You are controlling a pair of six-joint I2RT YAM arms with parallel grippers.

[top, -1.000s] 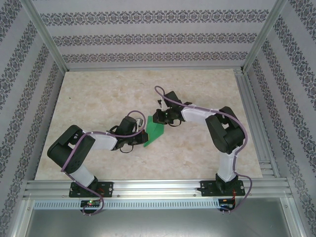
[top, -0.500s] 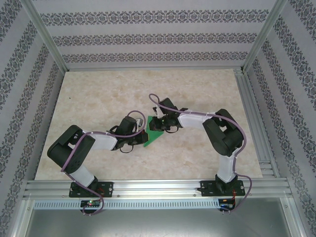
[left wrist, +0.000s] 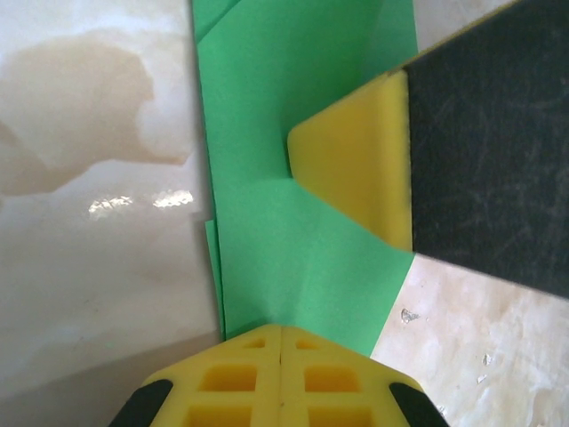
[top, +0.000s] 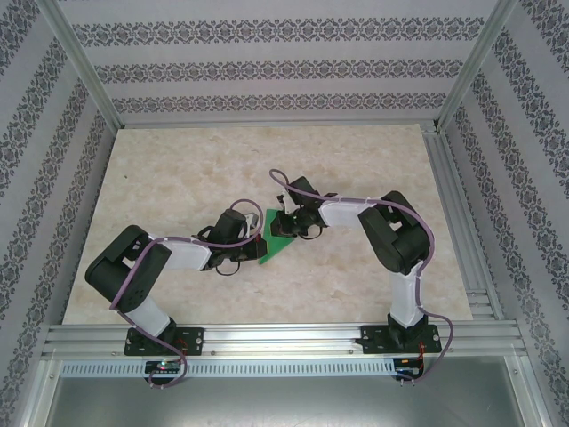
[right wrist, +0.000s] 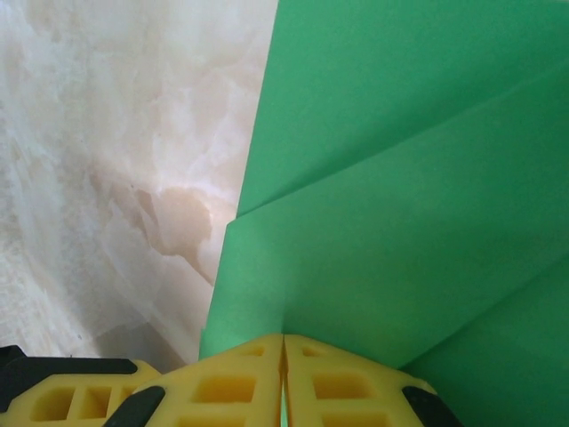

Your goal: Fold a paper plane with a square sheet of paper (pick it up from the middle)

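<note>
With both claws bearing on the half-folded green paper (top: 277, 238) in the middle of the table (top: 178, 178), I'd worry a sideways drag from either could skew the crease or tear the thin sheet. The left claw (left wrist: 281, 347) and right claw (right wrist: 284, 351) are both pinched shut, tips on the paper, though whether either nips a layer I can't tell. Both arms reach inward, elbows bent, wrists low, almost nose to nose.
</note>
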